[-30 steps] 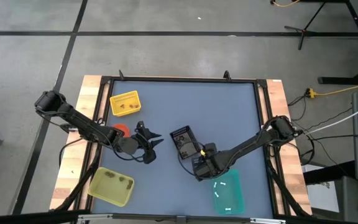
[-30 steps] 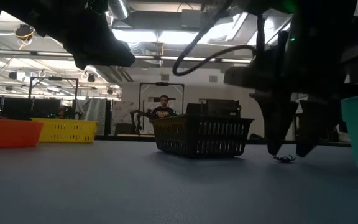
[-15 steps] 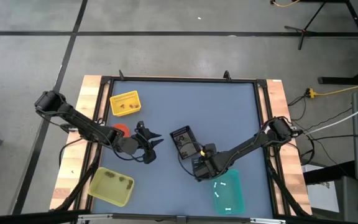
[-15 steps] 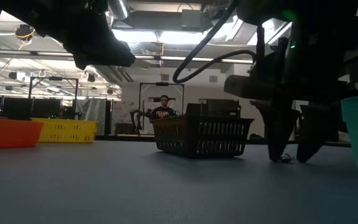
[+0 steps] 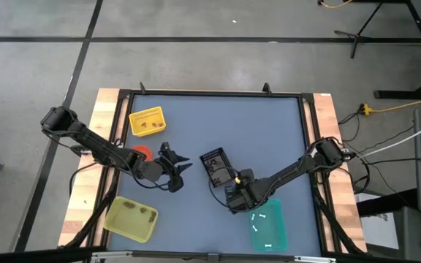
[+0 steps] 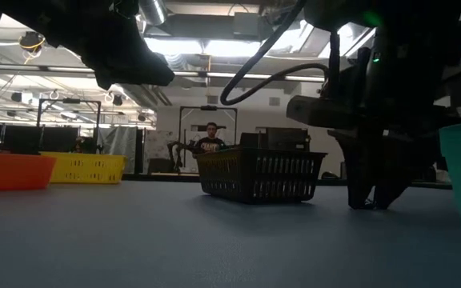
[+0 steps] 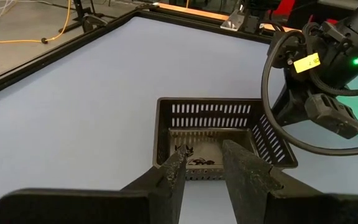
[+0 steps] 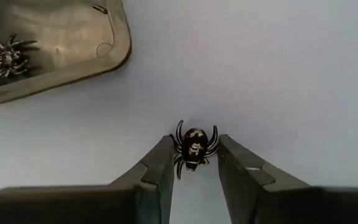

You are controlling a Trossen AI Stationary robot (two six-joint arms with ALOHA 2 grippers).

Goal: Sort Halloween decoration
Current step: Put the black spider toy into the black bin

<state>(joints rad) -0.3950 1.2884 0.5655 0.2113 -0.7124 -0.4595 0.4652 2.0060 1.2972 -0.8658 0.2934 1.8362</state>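
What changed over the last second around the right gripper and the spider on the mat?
In the low view the right gripper lowered to the table and narrowed its fingers around the black spider, which now sits between them; whether they grip it yet is unclear. The left gripper, black basket, teal container and the yellow, orange and yellow-green containers stayed put.

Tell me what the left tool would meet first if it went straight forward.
Most likely the near wall of the black basket, directly ahead of the left tool; depth is uncertain.
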